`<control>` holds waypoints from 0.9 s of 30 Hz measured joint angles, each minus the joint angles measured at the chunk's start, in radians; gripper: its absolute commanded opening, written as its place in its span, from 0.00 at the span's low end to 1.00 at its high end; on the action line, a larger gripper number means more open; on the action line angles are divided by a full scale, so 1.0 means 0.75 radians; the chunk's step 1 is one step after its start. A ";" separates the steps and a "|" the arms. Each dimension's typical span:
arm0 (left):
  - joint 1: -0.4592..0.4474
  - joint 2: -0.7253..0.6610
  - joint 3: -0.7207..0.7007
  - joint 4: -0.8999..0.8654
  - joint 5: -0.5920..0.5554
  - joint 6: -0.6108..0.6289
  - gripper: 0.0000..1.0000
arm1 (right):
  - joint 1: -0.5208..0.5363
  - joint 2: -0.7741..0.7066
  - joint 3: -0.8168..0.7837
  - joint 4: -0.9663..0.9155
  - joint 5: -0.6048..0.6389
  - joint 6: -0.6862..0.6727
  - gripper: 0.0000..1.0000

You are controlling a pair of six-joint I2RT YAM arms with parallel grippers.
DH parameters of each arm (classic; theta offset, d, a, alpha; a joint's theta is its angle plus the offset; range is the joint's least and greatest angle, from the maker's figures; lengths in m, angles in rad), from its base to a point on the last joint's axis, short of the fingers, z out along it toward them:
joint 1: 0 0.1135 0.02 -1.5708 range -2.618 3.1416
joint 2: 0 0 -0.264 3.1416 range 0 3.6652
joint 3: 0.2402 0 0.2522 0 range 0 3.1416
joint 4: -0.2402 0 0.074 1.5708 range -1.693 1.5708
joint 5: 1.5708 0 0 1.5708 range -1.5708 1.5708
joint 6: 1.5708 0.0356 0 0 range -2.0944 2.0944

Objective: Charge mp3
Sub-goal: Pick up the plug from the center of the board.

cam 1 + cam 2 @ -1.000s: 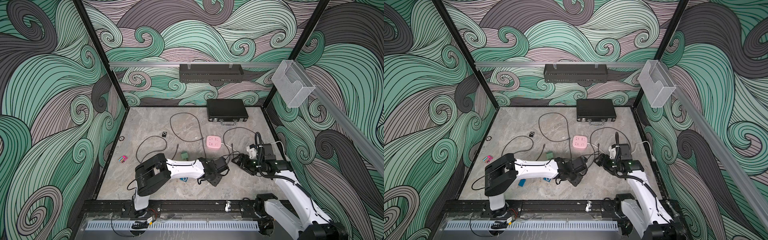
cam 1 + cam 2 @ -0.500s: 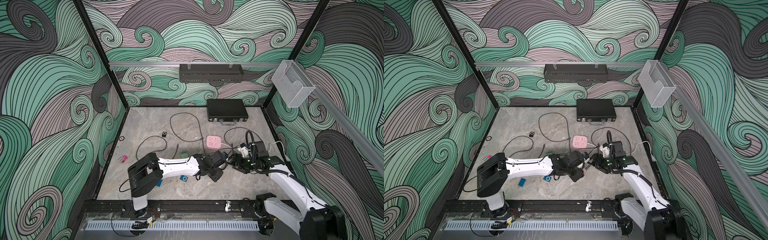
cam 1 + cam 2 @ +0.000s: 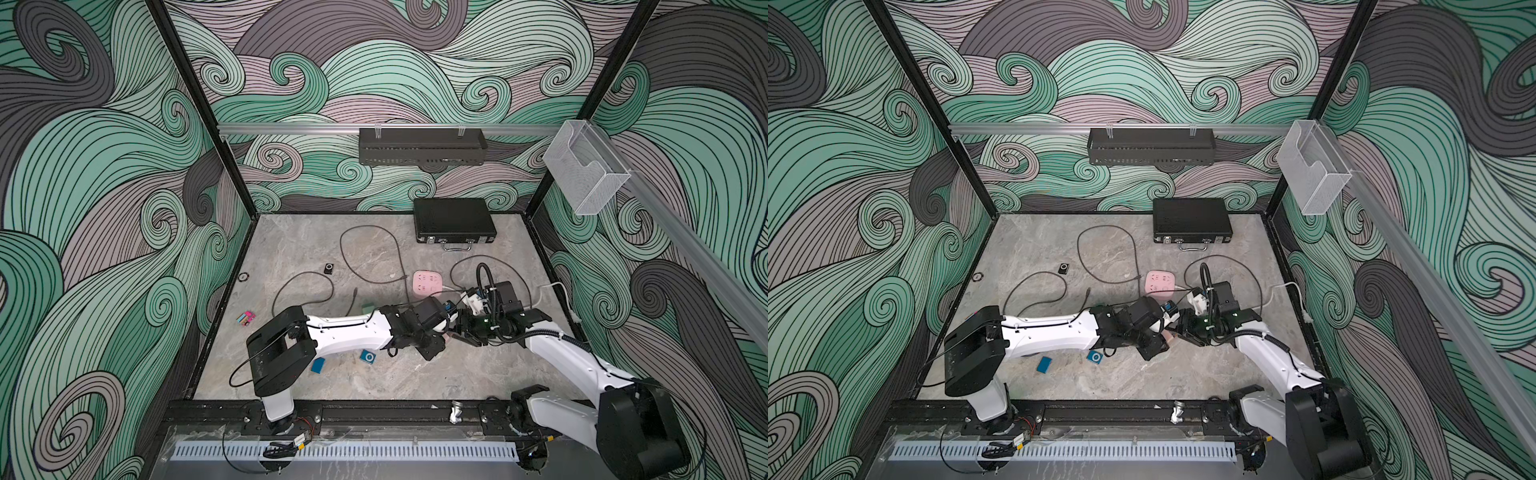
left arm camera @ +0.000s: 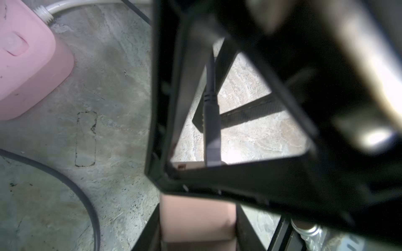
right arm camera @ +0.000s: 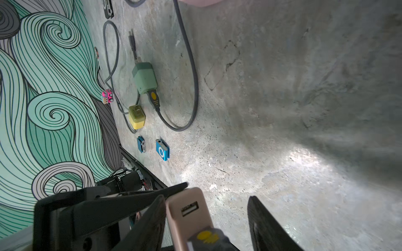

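Note:
A beige charger block (image 4: 196,217) sits between the fingers of my left gripper (image 4: 196,219), which is shut on it; its free USB port (image 5: 189,208) shows in the right wrist view. A black plug with a yellow dot (image 5: 205,236) rests against the block, its cable (image 4: 210,71) rising from it. My right gripper (image 5: 207,197) straddles block and plug with jaws apart: one finger (image 5: 150,219) touches the block, the opposite one (image 5: 265,226) stands clear. In both top views the grippers (image 3: 451,332) (image 3: 1173,334) meet near mid-table. A blue mp3 (image 3: 368,356) (image 5: 162,150) lies on the table below the left arm.
A pink power strip (image 3: 427,283) lies just behind the grippers. A second blue player (image 5: 141,144), a yellow charger (image 5: 136,117) and a green charger (image 5: 144,78) with cables lie toward the left. A black player (image 3: 328,268) and a black case (image 3: 455,220) sit further back.
My right gripper has moved left to meet the left gripper and its jaws have narrowed around the block. The left arm has shifted the block slightly back and right.

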 measured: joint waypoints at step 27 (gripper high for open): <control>0.064 -0.092 -0.134 0.190 0.020 0.008 0.32 | 0.018 -0.027 -0.101 0.295 -0.171 0.208 0.44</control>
